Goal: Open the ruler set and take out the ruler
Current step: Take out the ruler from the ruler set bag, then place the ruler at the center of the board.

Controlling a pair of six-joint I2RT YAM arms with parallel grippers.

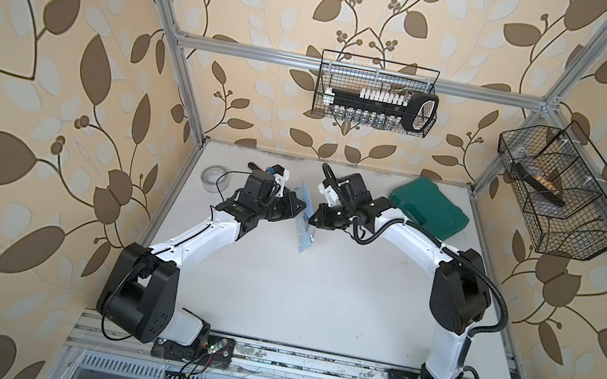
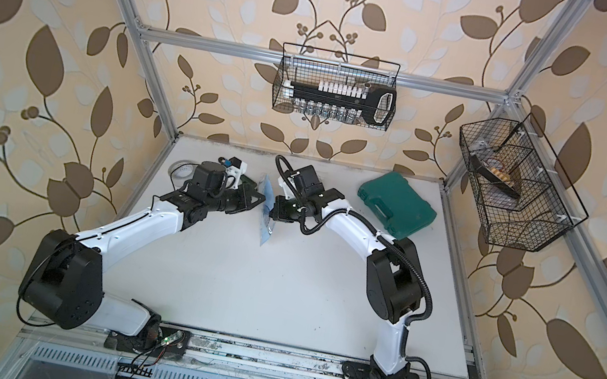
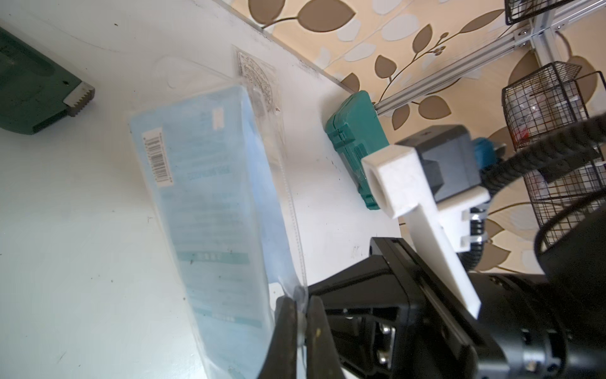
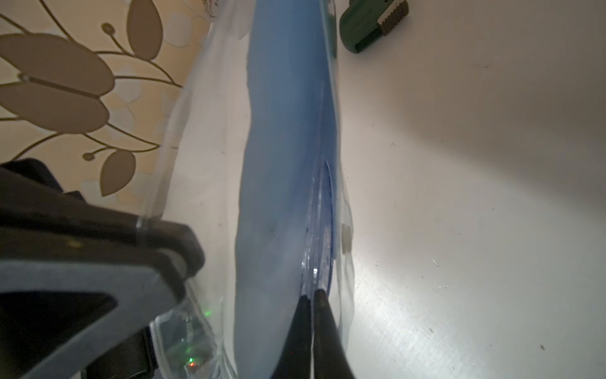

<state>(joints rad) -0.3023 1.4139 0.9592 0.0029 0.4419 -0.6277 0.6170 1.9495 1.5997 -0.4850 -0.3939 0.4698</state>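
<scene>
Leaf-patterned wallpaper and an aluminium frame enclose a white tabletop (image 1: 317, 294). On the back wall hangs a wire basket (image 1: 381, 63) that holds a black rack of white-capped pieces (image 1: 376, 102) above a row of small jars (image 1: 361, 117). A second, divided basket (image 1: 581, 231) on the side wall holds a dark object (image 1: 539, 181) that is too unclear to name.

Near the middle of the tabletop's far half, the ruler set (image 1: 304, 220), a clear pouch with a blue card inside, is held up in the air, on edge, between the two arms. The left tool (image 3: 300, 321) is clenched on the pouch's clear edge. The right tool (image 4: 313, 315) is pinched tight on the opposite side, by the blue card. A protractor (image 3: 255, 78) and the ruler's graduated edge (image 3: 296, 223) show through the plastic, still inside.

A closed green case (image 1: 430, 213) lies at the back behind the right arm, and a tape roll (image 1: 213, 179) lies behind the left arm; both are apart from the pouch.
</scene>
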